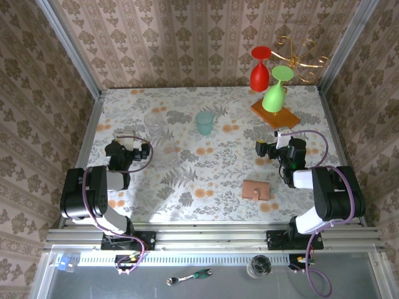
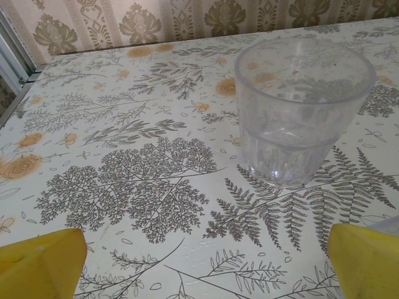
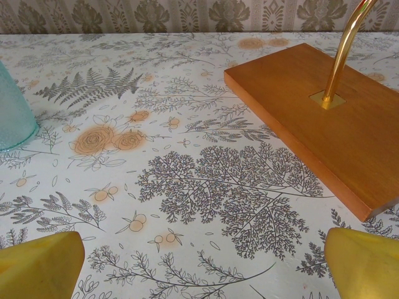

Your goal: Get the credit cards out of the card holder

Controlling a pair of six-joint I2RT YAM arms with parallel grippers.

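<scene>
The card holder (image 1: 256, 189) is a small tan-brown wallet lying shut and flat on the flowered table near the front right. The credit cards are hidden. My right gripper (image 1: 264, 148) hovers behind the card holder, apart from it, and faces the back of the table. In the right wrist view this gripper (image 3: 202, 268) is open, its yellow fingertips (image 3: 43, 265) wide apart over bare tabletop. My left gripper (image 1: 144, 151) is at the left side, far from the card holder. In the left wrist view it (image 2: 202, 265) is open too, with nothing between its fingers.
A clear glass (image 2: 302, 112) stands just ahead of the left gripper. A teal cup (image 1: 204, 123) is at mid-table. An orange-brown wooden slab (image 3: 324, 118) with a gold stand carries a red goblet (image 1: 260, 73) and a green goblet (image 1: 275, 93) at the back right.
</scene>
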